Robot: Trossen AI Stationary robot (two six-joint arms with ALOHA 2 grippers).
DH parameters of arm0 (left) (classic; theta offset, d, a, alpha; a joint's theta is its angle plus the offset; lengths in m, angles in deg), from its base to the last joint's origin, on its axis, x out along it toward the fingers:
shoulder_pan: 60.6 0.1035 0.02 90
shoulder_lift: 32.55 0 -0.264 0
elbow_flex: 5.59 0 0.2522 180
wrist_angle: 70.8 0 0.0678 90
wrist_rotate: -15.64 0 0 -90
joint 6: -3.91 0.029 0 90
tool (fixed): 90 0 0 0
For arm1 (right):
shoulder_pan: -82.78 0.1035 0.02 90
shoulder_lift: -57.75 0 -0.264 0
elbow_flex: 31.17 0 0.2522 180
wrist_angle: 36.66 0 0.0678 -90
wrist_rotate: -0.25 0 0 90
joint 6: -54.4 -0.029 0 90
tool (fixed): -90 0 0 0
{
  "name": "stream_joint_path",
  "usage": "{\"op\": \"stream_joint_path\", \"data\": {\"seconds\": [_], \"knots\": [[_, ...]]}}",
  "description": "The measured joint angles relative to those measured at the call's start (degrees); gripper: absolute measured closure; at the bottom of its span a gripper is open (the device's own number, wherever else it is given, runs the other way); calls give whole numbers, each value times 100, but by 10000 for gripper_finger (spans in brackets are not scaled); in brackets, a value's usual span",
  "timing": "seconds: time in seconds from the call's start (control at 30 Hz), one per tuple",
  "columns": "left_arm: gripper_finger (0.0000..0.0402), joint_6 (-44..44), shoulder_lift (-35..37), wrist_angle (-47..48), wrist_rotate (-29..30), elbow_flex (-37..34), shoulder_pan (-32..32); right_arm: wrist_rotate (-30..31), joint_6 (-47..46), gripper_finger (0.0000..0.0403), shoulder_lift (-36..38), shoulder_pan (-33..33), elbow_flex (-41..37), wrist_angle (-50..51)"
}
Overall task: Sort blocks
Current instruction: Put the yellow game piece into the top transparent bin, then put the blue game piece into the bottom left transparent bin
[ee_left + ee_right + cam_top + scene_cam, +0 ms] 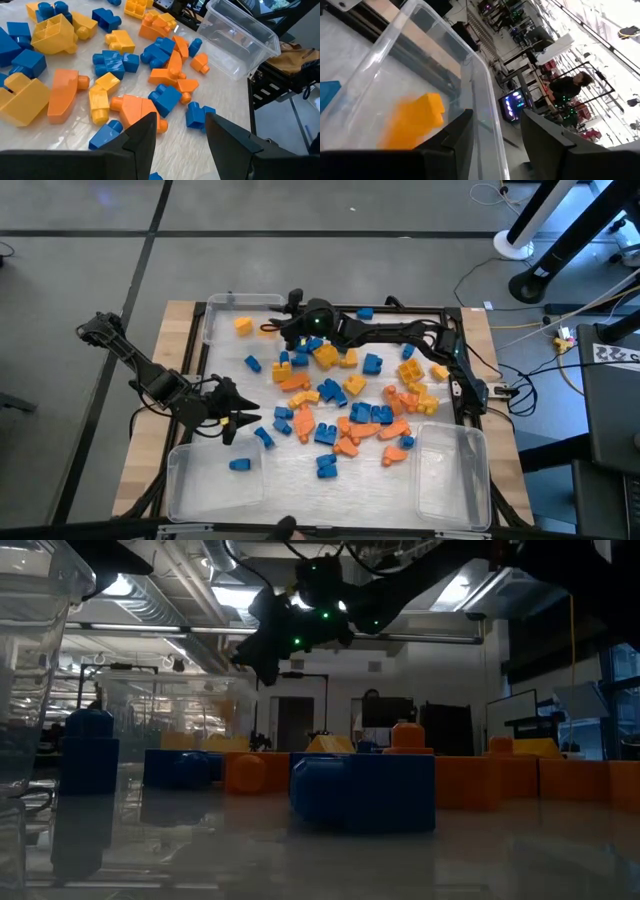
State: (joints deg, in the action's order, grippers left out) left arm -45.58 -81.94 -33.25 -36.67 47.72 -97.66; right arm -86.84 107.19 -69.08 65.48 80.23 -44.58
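A wooden-edged table [190,315] is seen from above, with three clear plastic bins on it: one at the far left corner [222,305], one at the near left [200,490] and one at the near right [455,480]. The blocks [345,405], in blue, orange and yellow, are scattered in a broad heap across the middle of the table. Two yellow blocks are in the far-left bin, and a blue block [239,465] lies in the near-left bin. The right gripper [285,330] is held at the rim of the far-left bin, its fingers parted and empty, with the yellow blocks [415,120] just beyond them. The left gripper [240,420] is poised by the left edge of the heap, its fingers [142,137] spread apart, nothing between them.
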Motion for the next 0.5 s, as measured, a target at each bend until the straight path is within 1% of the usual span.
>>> {"op": "stream_joint_path", "data": {"seconds": [0.1,0.3,0.4,0.5], "knots": [[243,0,0,0,2,0,0,-50,0,242,-61,-37,-6,265],[243,64,0,13,4,0,1,57,25,242,-71,-36,-6,213],[243,-3,0,107,47,0,107,62,180,242,136,-4,-12,299],[243,-132,0,322,55,-2,353,155,304,242,556,15,-11,581]]}}
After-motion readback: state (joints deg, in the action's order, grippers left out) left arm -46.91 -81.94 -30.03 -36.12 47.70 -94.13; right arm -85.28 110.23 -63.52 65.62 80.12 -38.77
